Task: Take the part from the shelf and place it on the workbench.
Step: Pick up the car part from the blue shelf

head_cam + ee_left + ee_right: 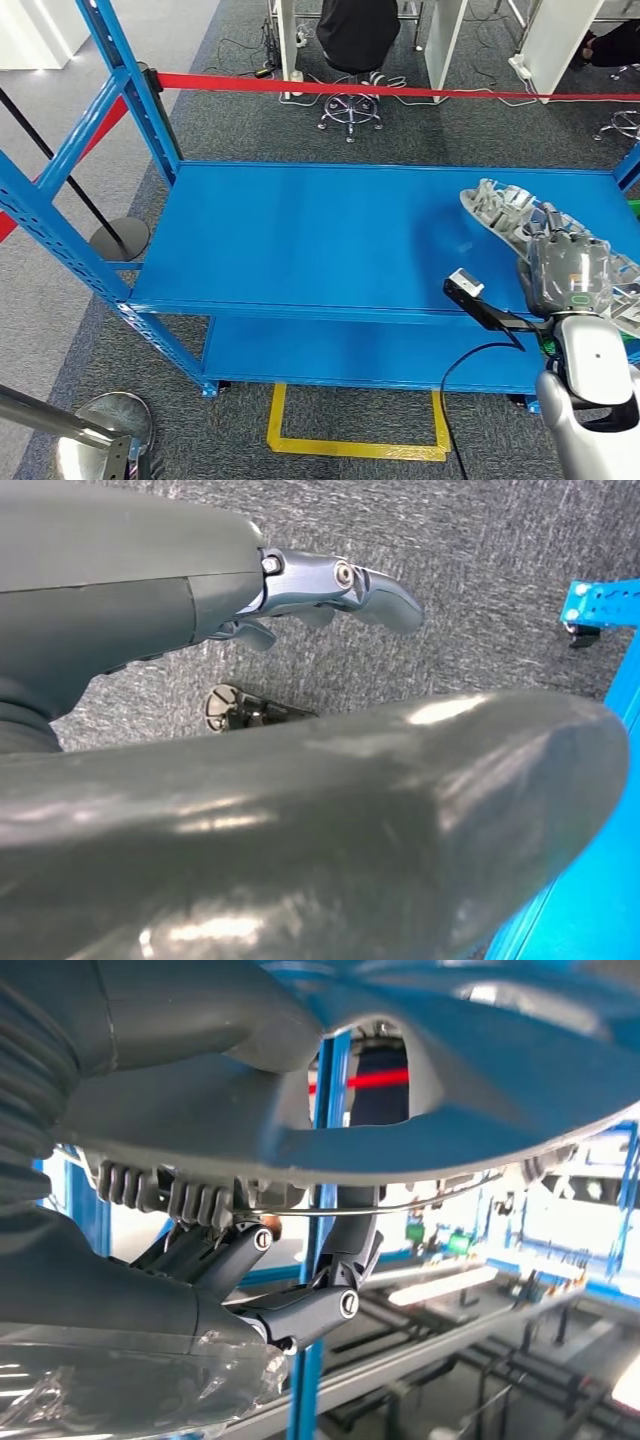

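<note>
The fingers (317,1305) of the right hand (567,272) curl down over the top of the part (468,1080), with the thumb lying across its other face, so this hand grips the part. From the head view, the part (502,208) is a long grey ribbed casting held over the right end of the shelf (302,240), above its upper blue deck. One end points toward the middle of the deck and the other runs off past the hand to the right edge of the picture. The part is raised off the deck.

The left hand (226,680) hangs over grey carpet (468,540) beside a blue foot of the shelf. Its thumb and one darker finger (340,585) stretch out straight with a gap between them and nothing in it, so it is open.

A red tape (392,90) runs behind the shelf. Beyond it a person (358,30) in black sits on a wheeled stool (351,108). Yellow tape (355,440) marks a box on the floor in front of the shelf.
</note>
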Controlling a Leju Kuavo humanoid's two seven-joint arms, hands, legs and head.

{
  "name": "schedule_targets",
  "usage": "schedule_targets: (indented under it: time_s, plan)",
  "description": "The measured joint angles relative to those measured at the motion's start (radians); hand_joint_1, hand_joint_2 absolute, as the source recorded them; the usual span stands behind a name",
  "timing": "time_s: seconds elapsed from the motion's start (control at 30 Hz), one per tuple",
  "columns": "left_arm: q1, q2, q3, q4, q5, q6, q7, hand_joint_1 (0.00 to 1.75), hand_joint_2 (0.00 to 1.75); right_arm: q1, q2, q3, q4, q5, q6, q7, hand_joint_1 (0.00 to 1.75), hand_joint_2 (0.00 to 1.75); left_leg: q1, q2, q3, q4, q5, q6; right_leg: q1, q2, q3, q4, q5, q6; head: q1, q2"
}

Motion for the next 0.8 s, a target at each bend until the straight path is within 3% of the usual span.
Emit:
schedule_targets:
  time_s: [0.33,0.77,0.8]
  plan:
    - [0.000,-0.001,0.000,0.000,0.000,0.000,-0.001,0.00,0.00,0.017,-0.024,0.027,-0.074,-0.001,-0.032,0.053,1.75,1.75,0.000,0.000,-0.002,0.000,0.000,0.000,0.000,0.000,-0.001,0.000,0.000,0.000,0.000,0.000]
    - [0.001,-0.006,0.000,0.000,-0.010,-0.005,-0.006,0.00,0.00,0.032,-0.084,0.072,-0.199,-0.001,-0.172,0.096,1.75,1.75,0.000,0.000,-0.003,0.000,0.000,0.000,0.000,0.000,-0.003,0.000,0.000,0.000,0.000,0.000]
    - [0.001,-0.007,0.000,0.000,-0.012,-0.007,-0.006,0.00,0.44,0.035,-0.088,0.072,-0.209,-0.001,-0.184,0.096,1.75,1.75,0.000,0.000,-0.003,0.000,0.000,0.000,0.000,0.000,-0.003,0.000,0.000,0.000,0.000,0.000]
